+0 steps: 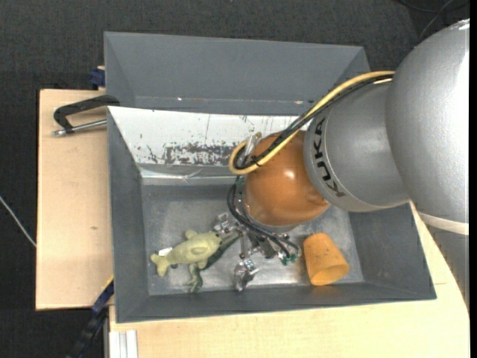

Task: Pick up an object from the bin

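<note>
My gripper [234, 249] hangs low over the front middle of the bin floor, under the orange wrist cover. Its two metal fingertips [243, 274] stand apart, so it is open. A pale yellow-green toy frog [188, 252] lies flat on the floor at the front left. The frog's right end and a dark green leg reach in between the fingers, but they do not grip it. An orange cone-shaped cup [325, 259] lies on its side just right of the gripper, apart from it.
The arm's big grey body and the yellow cable cover the bin's right and back. The bin's front wall runs close below the gripper and the frog. Bare floor lies behind the frog at the left.
</note>
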`<act>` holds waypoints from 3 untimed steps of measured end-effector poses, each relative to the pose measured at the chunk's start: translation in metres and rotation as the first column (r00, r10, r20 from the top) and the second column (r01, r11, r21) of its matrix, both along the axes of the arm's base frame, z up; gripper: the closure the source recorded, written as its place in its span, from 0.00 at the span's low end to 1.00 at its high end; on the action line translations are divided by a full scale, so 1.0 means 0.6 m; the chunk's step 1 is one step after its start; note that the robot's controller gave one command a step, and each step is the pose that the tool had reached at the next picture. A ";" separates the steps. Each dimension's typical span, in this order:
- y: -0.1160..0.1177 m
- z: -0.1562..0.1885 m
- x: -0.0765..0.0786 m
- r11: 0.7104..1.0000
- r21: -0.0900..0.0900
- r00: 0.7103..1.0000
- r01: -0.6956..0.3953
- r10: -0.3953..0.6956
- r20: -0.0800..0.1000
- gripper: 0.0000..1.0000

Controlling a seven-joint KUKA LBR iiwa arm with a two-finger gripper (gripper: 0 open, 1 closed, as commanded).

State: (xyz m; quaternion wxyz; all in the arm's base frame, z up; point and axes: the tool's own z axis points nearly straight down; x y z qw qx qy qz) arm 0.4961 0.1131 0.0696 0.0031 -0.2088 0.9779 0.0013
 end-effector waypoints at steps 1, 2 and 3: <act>0.092 0.003 0.039 0.998 0.001 0.998 -0.061 0.061 0.003 0.00; 0.090 0.006 0.040 0.998 0.001 0.998 -0.058 0.058 0.006 1.00; 0.104 0.317 0.033 1.000 0.002 1.000 -0.020 0.020 0.009 1.00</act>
